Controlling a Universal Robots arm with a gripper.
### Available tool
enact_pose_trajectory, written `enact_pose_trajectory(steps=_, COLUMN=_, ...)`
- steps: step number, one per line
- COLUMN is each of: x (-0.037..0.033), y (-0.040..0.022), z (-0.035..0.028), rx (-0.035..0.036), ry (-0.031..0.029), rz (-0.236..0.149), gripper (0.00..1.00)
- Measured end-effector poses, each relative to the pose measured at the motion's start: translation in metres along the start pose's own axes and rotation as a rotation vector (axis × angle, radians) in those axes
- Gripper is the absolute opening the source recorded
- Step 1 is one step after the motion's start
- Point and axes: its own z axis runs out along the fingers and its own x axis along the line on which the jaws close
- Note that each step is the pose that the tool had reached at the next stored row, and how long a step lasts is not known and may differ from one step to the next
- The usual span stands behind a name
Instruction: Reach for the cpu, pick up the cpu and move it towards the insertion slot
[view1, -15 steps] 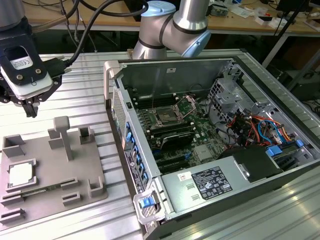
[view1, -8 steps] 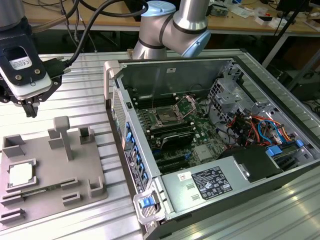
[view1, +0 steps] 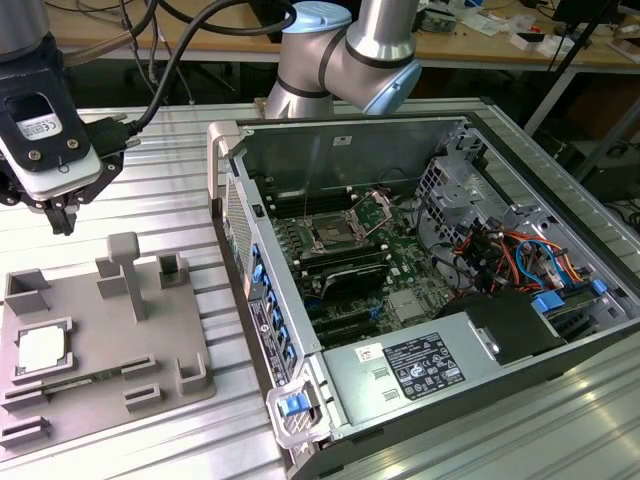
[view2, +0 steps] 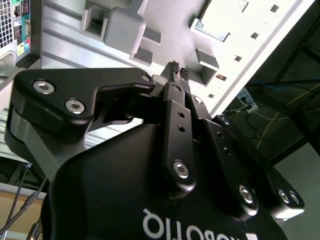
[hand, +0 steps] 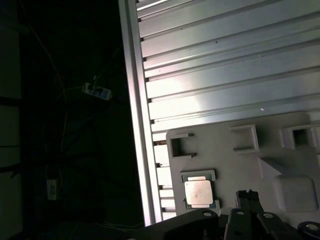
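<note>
The cpu (view1: 42, 349) lies flat, silvery top up, in a square raised nest on a grey fixture plate (view1: 100, 345), close to the plate's edge on the exterior view's left. In the first wrist view the cpu (hand: 199, 193) sits squarely in that nest, near the corner of the plate that lies by the tabletop's edge. Nothing touches it. The plate also carries several empty holders and an upright post (view1: 126, 272), and it rests on the ribbed aluminium tabletop (view1: 170, 160). The gripper (view1: 62, 224) hangs in the air over the plate's far edge, well apart from the cpu and higher than it. In the second wrist view the gripper (view2: 179, 68) is clenched, its two ridged fingertips (view2: 174, 65) drawn together with nothing between them, pointing down toward the plate. The insertion slot (view1: 330, 237) is on the green circuit board inside an open computer case (view1: 225, 150), which lies on its side on the tabletop just beside the plate, toward the exterior view's right. The slot shows a shiny metal frame around a dark centre, well apart from both the cpu and the gripper. The silver and blue arm (view1: 350, 50) rises behind the case's far wall.
</note>
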Motion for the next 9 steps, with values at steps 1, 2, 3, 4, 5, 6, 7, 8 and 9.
enact_pose_trajectory(steps=1, x=0.0001, y=0.0000, z=0.0000, rx=0.0001, ry=0.0000, rz=0.001, gripper=0.11)
enact_pose_trajectory(steps=2, x=0.0001, y=0.0000, z=0.0000, rx=0.0000, ry=0.0000, rz=0.002, gripper=0.11)
enact_pose_trajectory(steps=3, x=0.0003, y=0.0000, z=0.0000, rx=0.0000, ry=-0.0001, rz=0.004, gripper=0.11)
enact_pose_trajectory(steps=4, x=0.0005, y=-0.0001, z=0.0000, rx=0.0000, ry=-0.0002, rz=0.006, gripper=0.11)
enact_pose_trajectory(steps=5, x=0.0007, y=-0.0001, z=0.0000, rx=0.0000, ry=-0.0003, rz=0.008, gripper=0.11)
enact_pose_trajectory(steps=6, x=0.0008, y=-0.0001, z=0.0001, rx=0.0000, ry=-0.0004, rz=0.010, gripper=0.11)
enact_pose_trajectory(steps=7, x=0.0009, y=-0.0001, z=0.0001, rx=0.0000, ry=-0.0004, rz=0.011, gripper=0.11)
enact_pose_trajectory(steps=8, x=0.0010, y=-0.0001, z=0.0001, rx=0.0000, ry=-0.0005, rz=0.012, gripper=0.11)
enact_pose_trajectory(steps=9, x=0.0011, y=-0.0001, z=0.0001, rx=0.0000, ry=-0.0005, rz=0.014, gripper=0.11)
